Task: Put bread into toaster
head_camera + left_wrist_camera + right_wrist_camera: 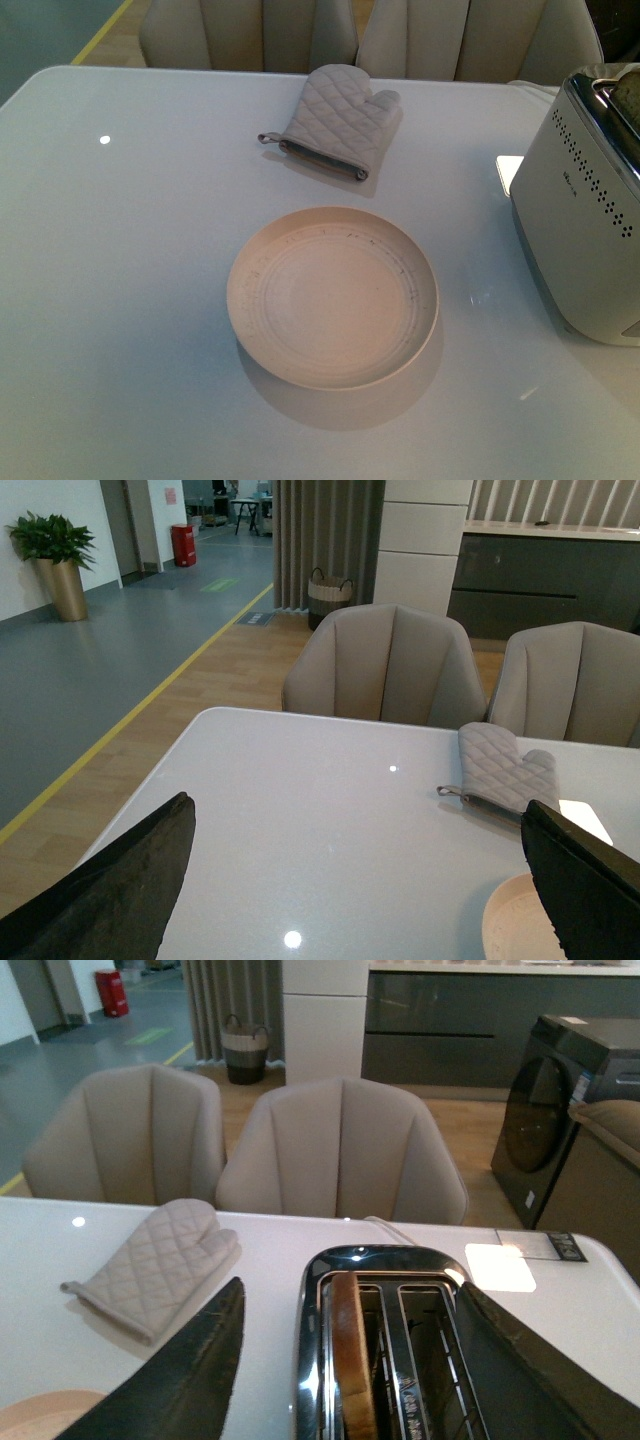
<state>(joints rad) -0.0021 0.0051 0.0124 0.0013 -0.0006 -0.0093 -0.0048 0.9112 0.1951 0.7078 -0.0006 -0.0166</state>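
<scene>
Bread (pixel 349 1360) standing upright in one slot of the toaster (pixel 390 1360), crust showing. Right gripper (pixel 350 1380) wide open above the toaster, empty; left gripper (pixel 360 880) open, empty. Plate (pixel 333 297) and mitt (pixel 335 120) lie apart on the table (pixel 120 250).

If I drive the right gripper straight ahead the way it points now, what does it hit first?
Most likely the toaster: its chrome top lies directly between the open jaws of the right gripper, with the bread already standing in the slot nearest the oven mitt. Depth is unclear, so how close it is cannot be judged.
</scene>
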